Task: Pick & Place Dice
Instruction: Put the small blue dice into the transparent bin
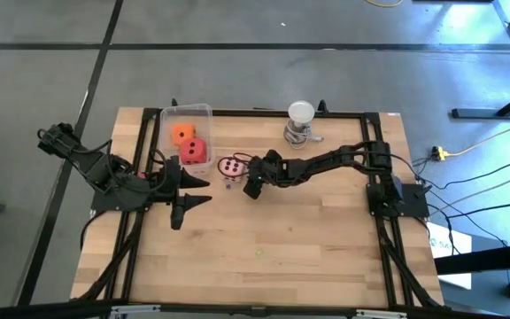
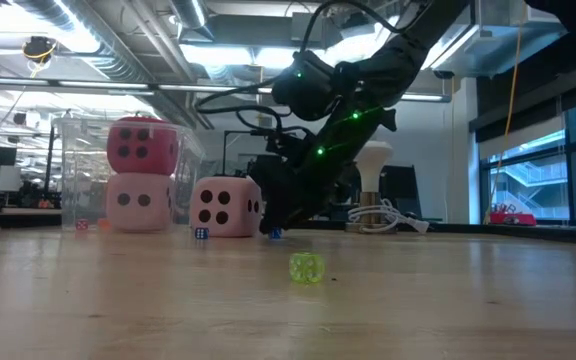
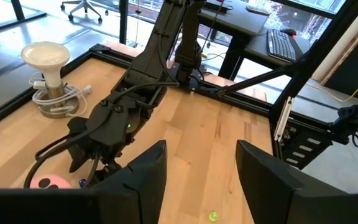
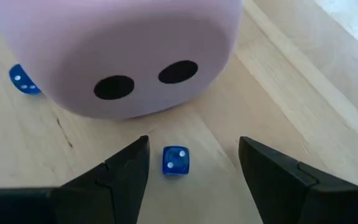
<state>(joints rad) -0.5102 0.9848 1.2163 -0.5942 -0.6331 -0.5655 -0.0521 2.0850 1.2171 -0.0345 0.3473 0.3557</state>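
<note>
Dark fingers of the right gripper [image 4: 191, 171] stand apart over a small blue die [image 4: 175, 160] on the wooden table [image 1: 308, 248], just near of a pale pink die [image 1: 231, 166]. Left of it, the left gripper [image 1: 195, 190] waits with fingers apart beside a clear bin [image 1: 187, 111] holding red [image 1: 193, 151] and orange dice [image 1: 182, 134]. A tiny green die [image 2: 306, 267] lies nearer. Beyond are grey floor, office chairs and windows; no writing is legible.
</note>
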